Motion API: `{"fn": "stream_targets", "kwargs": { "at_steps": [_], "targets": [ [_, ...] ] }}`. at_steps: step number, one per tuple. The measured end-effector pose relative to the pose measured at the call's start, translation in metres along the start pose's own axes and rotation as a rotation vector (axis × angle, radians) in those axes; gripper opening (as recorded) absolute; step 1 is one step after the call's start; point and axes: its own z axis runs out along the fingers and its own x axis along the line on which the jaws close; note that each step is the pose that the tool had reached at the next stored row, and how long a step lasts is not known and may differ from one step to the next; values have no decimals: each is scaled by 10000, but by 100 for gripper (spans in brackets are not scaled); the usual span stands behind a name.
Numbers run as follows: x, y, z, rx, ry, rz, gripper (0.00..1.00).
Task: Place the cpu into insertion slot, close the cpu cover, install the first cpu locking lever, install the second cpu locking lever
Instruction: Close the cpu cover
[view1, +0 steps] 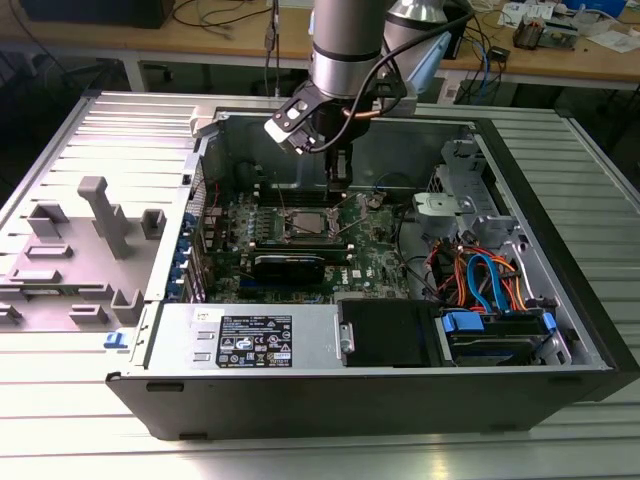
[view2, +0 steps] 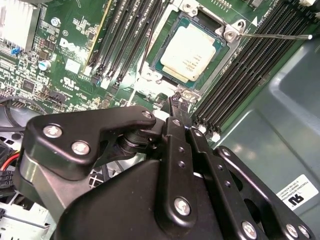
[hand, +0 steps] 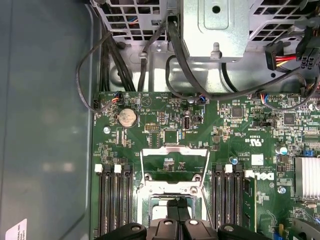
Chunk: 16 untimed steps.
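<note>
The cpu (view2: 187, 50), a square chip with a dull silvery top, lies flat in the insertion slot (view2: 227, 34), which the exterior view shows mid-board (view1: 305, 226). In the first wrist view the cpu cover (hand: 175, 152), a thin silvery frame, stands open just beyond the slot, with green board visible through its window. A thin lever rod (view2: 272, 35) sticks out sideways from the slot's corner. My gripper (view2: 176, 102) hangs low over the slot's edge, between chip and cover. Its black fingers (hand: 172, 212) are pressed together with nothing between them. The exterior view puts the gripper (view1: 339, 183) right of the slot.
Long black memory slots (view2: 125, 40) flank the socket on both sides. A metal drive cage (hand: 215, 25) with black cables sits past the board. Orange and blue cables (view1: 480, 280) fill the case at the exterior view's right. A grey fixture (view1: 100, 215) stands outside the case.
</note>
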Motion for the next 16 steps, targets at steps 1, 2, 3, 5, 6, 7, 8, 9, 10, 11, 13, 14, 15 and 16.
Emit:
{"fn": "stream_targets", "kwargs": {
  "at_steps": [1,2,3,5,6,7,8,9,10,11,13,14,15,16],
  "targets": [
    [0,7,1,0,1,1,11],
    [0,9,0,0,0,2,11],
    [0,10,0,0,0,1,11],
    [0,11,0,0,1,0,11],
    [0,11,0,0,0,0,11],
    [0,11,0,0,0,0,11],
    [0,11,0,0,0,1,11],
    [0,12,0,0,0,1,11],
    [0,19,1,0,1,-2,11],
    [0,29,1,0,1,-1,11],
    [-1,71,2,4,1,0,11],
    [-1,93,3,5,1,0,11],
    [-1,114,3,6,1,-1,11],
    [-1,145,4,10,1,1,11]
  ]
}}
